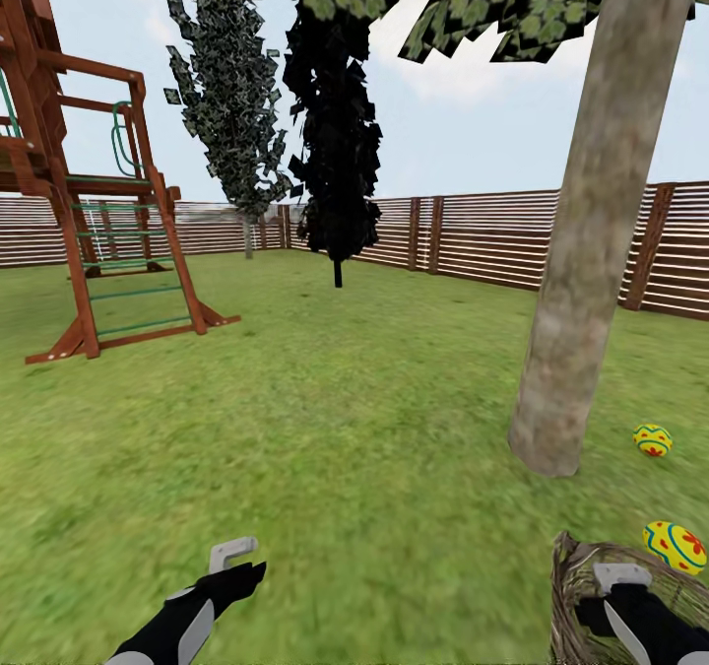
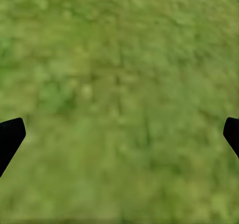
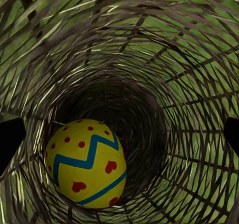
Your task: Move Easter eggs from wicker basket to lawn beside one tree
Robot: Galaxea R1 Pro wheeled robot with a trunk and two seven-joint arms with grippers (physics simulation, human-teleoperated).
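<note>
In the head view the wicker basket (image 1: pixel 571 596) stands on the lawn (image 1: pixel 374 468) at the lower right, close to the pale trunk of the tree (image 1: pixel 591 251). One Easter egg (image 1: pixel 653 439) lies on the grass just right of the trunk's base. A second egg (image 1: pixel 676 545) rests just beyond the basket's far rim. The third egg (image 3: pixel 85 163) sits inside the basket (image 3: pixel 164 59), near its bottom. My right gripper (image 3: pixel 119 137) is open above that egg, not touching it, and reaches over the rim (image 1: pixel 620 578). My left gripper (image 1: pixel 239 562) hangs open over bare grass (image 2: pixel 119 99).
A wooden playset (image 1: pixel 98 202) stands at the far left. A black-leaved tree (image 1: pixel 338 153) and a dark mottled tree (image 1: pixel 231 103) grow near the back. A brown slat fence (image 1: pixel 492 236) rings the garden. Open grass stretches between the playset and the trunk.
</note>
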